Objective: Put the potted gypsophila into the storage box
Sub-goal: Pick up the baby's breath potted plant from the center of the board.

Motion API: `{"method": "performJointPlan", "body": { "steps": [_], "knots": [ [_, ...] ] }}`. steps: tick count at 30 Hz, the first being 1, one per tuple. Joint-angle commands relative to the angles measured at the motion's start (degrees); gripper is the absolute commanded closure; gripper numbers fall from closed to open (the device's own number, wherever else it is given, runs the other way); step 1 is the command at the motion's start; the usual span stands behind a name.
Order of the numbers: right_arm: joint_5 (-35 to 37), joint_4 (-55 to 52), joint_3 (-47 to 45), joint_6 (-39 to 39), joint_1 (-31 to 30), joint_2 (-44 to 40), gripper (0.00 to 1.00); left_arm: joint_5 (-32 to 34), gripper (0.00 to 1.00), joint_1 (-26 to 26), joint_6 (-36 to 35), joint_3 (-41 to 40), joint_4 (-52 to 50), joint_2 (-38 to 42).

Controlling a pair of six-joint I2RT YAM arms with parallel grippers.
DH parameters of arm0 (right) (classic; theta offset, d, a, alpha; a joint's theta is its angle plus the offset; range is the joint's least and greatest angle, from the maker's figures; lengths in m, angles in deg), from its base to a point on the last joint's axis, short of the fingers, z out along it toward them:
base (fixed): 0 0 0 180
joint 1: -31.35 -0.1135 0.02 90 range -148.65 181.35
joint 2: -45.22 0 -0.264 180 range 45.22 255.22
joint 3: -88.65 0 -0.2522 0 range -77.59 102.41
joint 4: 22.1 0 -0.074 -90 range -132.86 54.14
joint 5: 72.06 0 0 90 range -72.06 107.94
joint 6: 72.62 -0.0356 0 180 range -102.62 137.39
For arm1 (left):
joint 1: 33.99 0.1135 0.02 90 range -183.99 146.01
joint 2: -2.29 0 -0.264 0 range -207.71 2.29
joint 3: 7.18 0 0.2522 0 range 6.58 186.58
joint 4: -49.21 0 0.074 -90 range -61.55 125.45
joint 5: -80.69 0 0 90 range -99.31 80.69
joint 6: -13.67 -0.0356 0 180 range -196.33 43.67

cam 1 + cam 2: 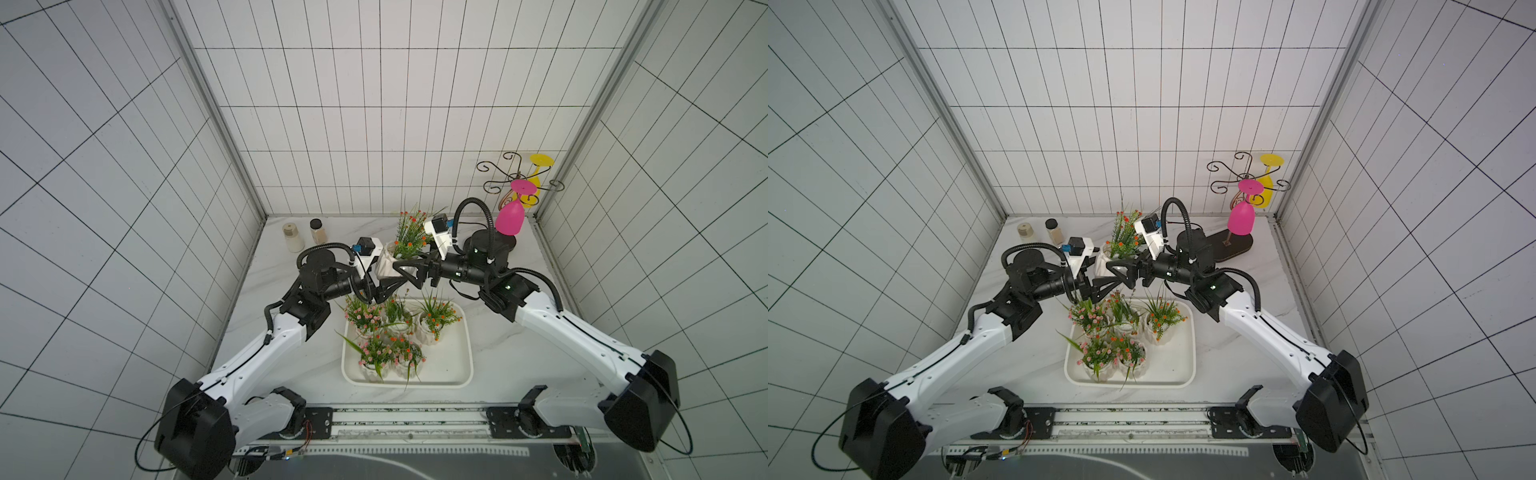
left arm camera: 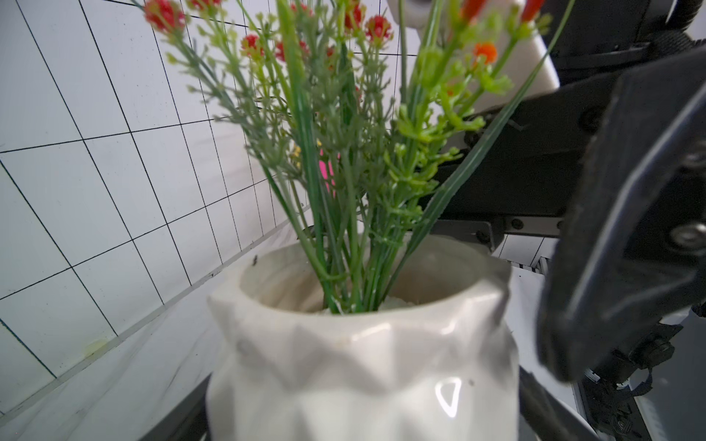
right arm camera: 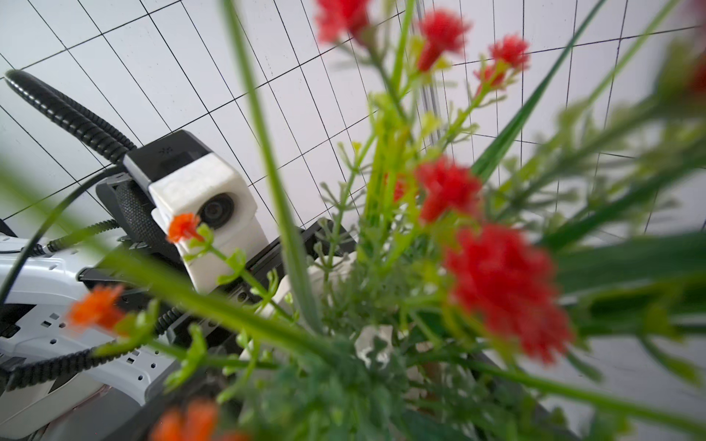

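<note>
A: Where is the sixth pot?
B: It is held up just behind the far rim of the storage box, outside it. Green stems with orange-red flowers are packed in it.
A: Box contents?
B: Upright in it, five pots are counted in both top views: three along the far side, two at the near left. Pink blooms are carried toward the left, orange toward the right.
A: Grippers?
B: The pot's body is clamped by the left gripper. In the left wrist view it is seen wedged between the fingers. The right gripper is spread wide at the pot's right side and nothing is gripped by it. A gap is seen between its finger and the pot wall.
A: Anything given by one view only?
B: The pot's open mouth and faceted wall are shown by the left wrist view alone. The right wrist view is filled with blurred flowers. Only slivers of white pot are made out there, plus the left wrist camera. The box, two jars at the back left and the glass rack at the back right are seen only from the top.
</note>
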Motion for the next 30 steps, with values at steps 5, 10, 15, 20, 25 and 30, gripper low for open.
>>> {"method": "performJointPlan", "body": {
  "steps": [5, 10, 15, 20, 25, 30],
  "knots": [
    [0.92, 2.58, 6.95, 1.18, -2.03, 1.69, 0.08, -1.45, 0.62, 0.09, -0.53, -0.09, 5.84, 1.60],
    [0.34, 4.90, 7.26, 0.45, -2.65, 2.70, 0.16, -1.47, 0.62, -0.02, -0.51, -0.18, 5.79, 1.49],
    [1.10, 5.42, 7.14, 0.26, -3.16, 3.05, 0.18, -1.05, 0.62, 0.02, -0.48, -0.58, 6.17, 1.68],
    [1.66, 6.01, 6.08, 0.34, -3.18, 2.24, 0.34, -0.01, 0.58, 0.02, -0.46, -1.56, 6.85, 2.03],
    [5.43, 8.42, 3.48, 1.26, -3.12, -0.38, 0.33, 2.01, 0.25, 0.03, -0.23, -1.89, 6.25, 2.58],
    [9.10, 8.90, 2.40, 2.36, -2.67, -2.55, 0.34, 4.29, 0.03, 0.03, 0.42, -2.71, 5.08, 4.63]
  ]
}}
